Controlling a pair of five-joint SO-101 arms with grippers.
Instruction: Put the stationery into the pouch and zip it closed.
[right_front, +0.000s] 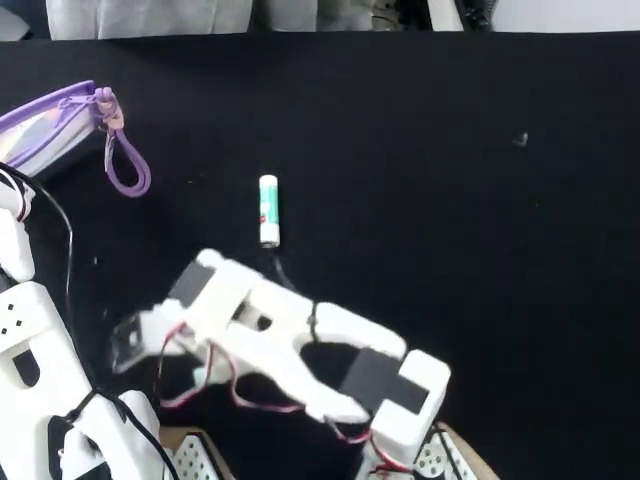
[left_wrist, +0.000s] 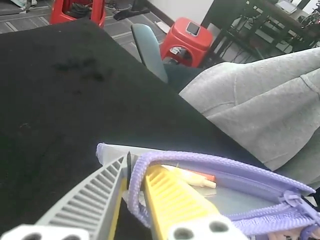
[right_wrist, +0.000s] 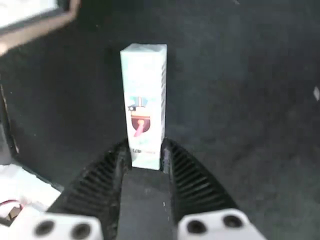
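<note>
The purple-rimmed pouch (right_front: 45, 125) is held up above the far left of the black table, with its loop strap (right_front: 126, 172) hanging off its corner. My left gripper (left_wrist: 131, 165) is shut on the pouch rim (left_wrist: 200, 161). A pen-like item (left_wrist: 192, 176) lies inside the open pouch. A white and green glue stick (right_front: 268, 210) lies alone near the table's middle. My right gripper (right_wrist: 146, 156) is shut on the end of a small pale box (right_wrist: 144, 100). In the high view the right gripper (right_front: 130, 340) is low at the left, in front of the pouch.
The right arm (right_front: 300, 340) stretches across the front of the table, below the glue stick. The left arm (right_front: 25, 330) rises along the left edge. Beyond the table's far edge (left_wrist: 150, 75) are red stools (left_wrist: 187, 40) and grey cloth (left_wrist: 260, 100).
</note>
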